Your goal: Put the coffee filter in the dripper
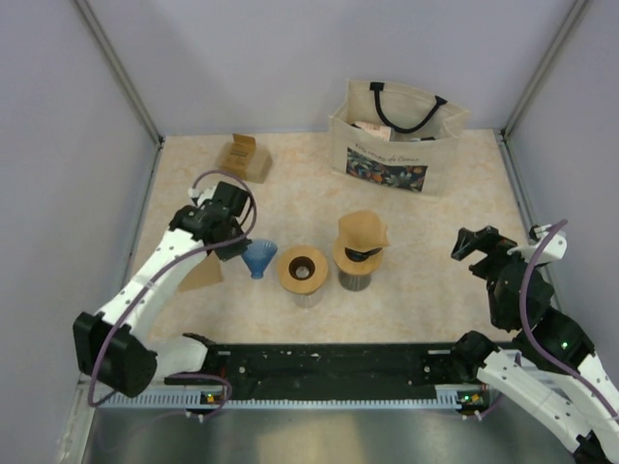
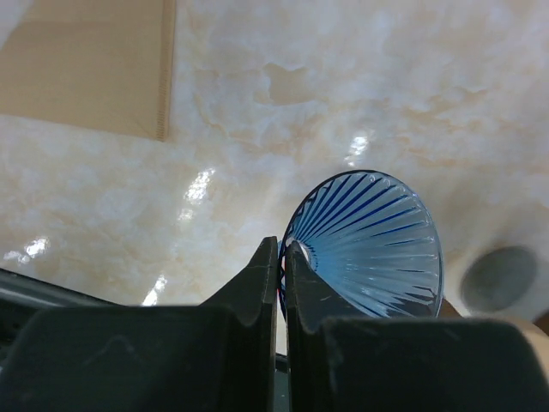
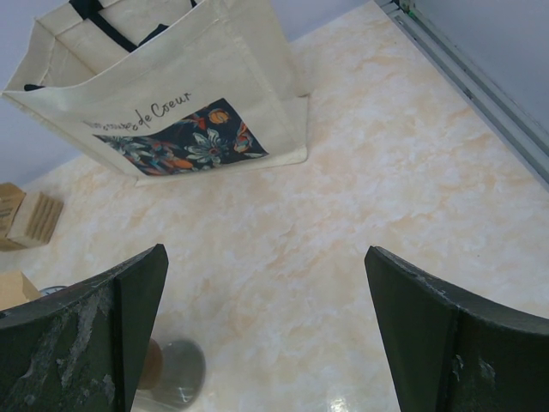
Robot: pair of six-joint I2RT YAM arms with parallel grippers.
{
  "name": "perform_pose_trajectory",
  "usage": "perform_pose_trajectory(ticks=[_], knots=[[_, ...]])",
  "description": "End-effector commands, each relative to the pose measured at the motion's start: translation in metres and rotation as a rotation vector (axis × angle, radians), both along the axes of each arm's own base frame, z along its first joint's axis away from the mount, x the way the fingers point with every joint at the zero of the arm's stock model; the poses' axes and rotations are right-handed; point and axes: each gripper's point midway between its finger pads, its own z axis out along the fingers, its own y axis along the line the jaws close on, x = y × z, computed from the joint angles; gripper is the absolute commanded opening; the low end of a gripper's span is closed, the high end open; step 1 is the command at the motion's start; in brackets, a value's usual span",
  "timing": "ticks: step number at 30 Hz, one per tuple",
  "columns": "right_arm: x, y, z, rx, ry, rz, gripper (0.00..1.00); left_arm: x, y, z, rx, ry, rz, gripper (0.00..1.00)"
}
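The left tool [image 2: 283,247] is pinched nearly shut on the rim of the blue ribbed dripper [image 2: 369,240]. One finger looks to be inside the cone and one outside, so it has hold of the thin wall only. The dripper is left of the centre of the worktop [image 1: 426,290] and looks tipped, its mouth turned toward the wrist camera rather than straight up; I cannot tell whether its foot touches the worktop. The coffee filter [image 1: 200,275], a flat tan fan of paper, lies just beside it toward the left edge, partly under the left forearm, and nothing holds it. The right tool [image 3: 264,251] hangs near the right edge, well apart from both things, with its fingers spread wide and nothing between them. The step in hand looks like readying the dripper, with the filter not yet picked up. To do it well, the dripper should end upright with its mouth facing up, seated on the wood-collared glass server [image 1: 302,271] just to its right. A cone held by its rim can swing, so a slow, level move suits it. The filter lies thin and flat on a glossy surface, so it probably needs a pinch at a raised edge, and it must open into a cone before it will seat. The free arm has a long reach across to it.
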Motion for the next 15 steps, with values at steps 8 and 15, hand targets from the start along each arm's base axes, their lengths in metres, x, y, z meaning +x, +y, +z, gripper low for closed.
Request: perform_pose_trajectory(ticks=[8, 15], knots=[[0.001, 0.001, 0.004, 0.017, -0.023, 0.001, 0.98, 0.002, -0.054, 0.168, -0.345, -0.697, -0.423, 0.00], [0.001, -0.001, 0.005, 0.013, -0.025, -0.011, 0.98, -0.025, -0.097, 0.175, -0.518, -0.726, -0.724, 0.00]])
